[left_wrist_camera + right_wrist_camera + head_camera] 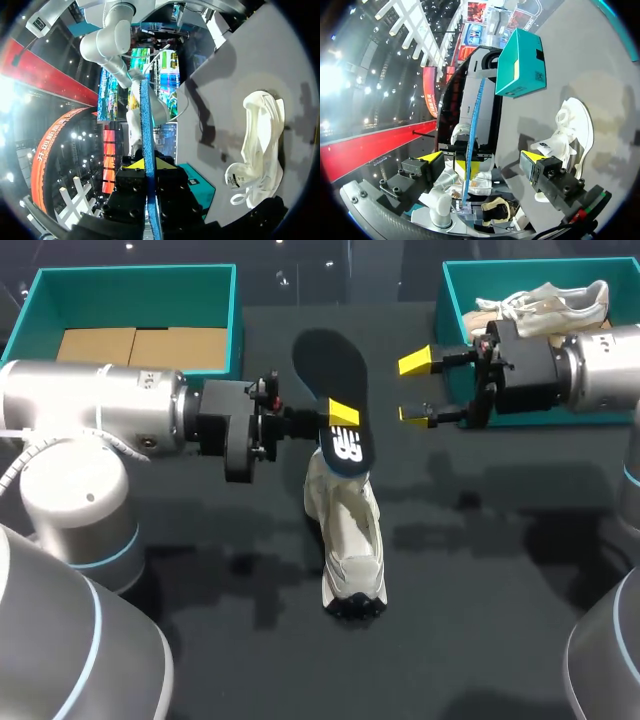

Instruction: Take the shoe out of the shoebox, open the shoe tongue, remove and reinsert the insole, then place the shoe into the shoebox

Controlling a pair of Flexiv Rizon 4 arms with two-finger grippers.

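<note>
A dark insole (335, 380) is held up flat above the table, with my left gripper (340, 422) shut on its heel end. In the left wrist view the insole (145, 130) rises as a thin blue strip from between that gripper's yellow tips (145, 164). The white shoe (350, 535) lies on the table just below it, heel toward the front edge. My right gripper (416, 389) stands open a short way right of the insole, touching nothing. The right wrist view shows the insole (475, 120) ahead of this gripper (480, 160), and the shoe (570, 130) beside it.
A teal shoebox (452, 310) at the back right holds a second pale shoe (545, 300). Another teal box (236, 315) at the back left holds a cardboard insert (130, 345). The table (480, 570) is dark.
</note>
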